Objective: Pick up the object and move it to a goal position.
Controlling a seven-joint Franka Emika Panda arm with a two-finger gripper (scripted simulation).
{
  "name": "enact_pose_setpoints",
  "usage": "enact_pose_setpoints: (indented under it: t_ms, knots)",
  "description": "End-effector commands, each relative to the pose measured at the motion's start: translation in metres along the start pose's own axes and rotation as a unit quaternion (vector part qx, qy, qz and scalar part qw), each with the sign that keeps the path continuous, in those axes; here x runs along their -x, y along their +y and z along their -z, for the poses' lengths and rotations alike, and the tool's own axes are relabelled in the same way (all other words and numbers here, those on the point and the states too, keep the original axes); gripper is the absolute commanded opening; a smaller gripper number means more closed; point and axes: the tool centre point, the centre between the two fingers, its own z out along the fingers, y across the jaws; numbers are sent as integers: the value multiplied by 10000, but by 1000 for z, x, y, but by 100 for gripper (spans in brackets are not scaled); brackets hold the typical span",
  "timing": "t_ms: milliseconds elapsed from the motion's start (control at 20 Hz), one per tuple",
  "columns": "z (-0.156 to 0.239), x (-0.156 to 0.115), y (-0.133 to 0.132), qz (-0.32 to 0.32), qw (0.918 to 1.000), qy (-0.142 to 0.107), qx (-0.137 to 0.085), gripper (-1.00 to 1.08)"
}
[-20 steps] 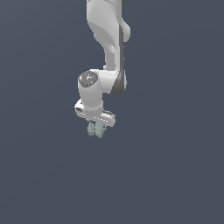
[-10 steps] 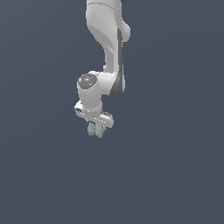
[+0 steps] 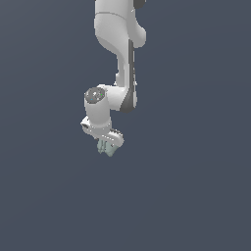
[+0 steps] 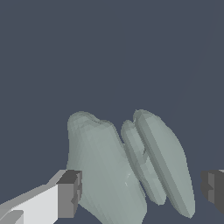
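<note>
The object (image 4: 131,170) is a pale grey-green lumpy thing with ribbed lobes, and it fills the space between my fingers in the wrist view. One dark finger pad (image 4: 70,194) sits against its side, while the other pad (image 4: 213,189) stands a narrow gap away from it. In the exterior view the object (image 3: 107,148) shows just below the white hand. My gripper (image 3: 109,146) is open around it, one jaw on each side.
Everything around the arm is a plain dark grey-blue surface with no other objects or edges in view. The white arm (image 3: 120,59) comes down from the top of the exterior view.
The wrist and hand have sunk slightly and shifted a little toward the exterior view's left. The object stays in about the same spot.
</note>
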Motion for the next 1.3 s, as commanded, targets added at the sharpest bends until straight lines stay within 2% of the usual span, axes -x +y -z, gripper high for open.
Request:
enact_pose_setpoints:
  t_ms: [0,150,200,650,700,750,1250]
  knots:
    - [-27,15,-11,113,9998,-169,22,100]
    - [-30,15,-11,111,9998,-169,21,100]
    - [-30,15,-11,111,9998,-169,21,-100]
    - [-30,15,-11,111,9998,-169,21,-100]
    - [-9,1,-4,36,10000,-10,-5,-100]
    - [-9,2,-3,36,10000,-10,-5,-100]
    - [1,22,-1,52,10000,-43,-1,-100]
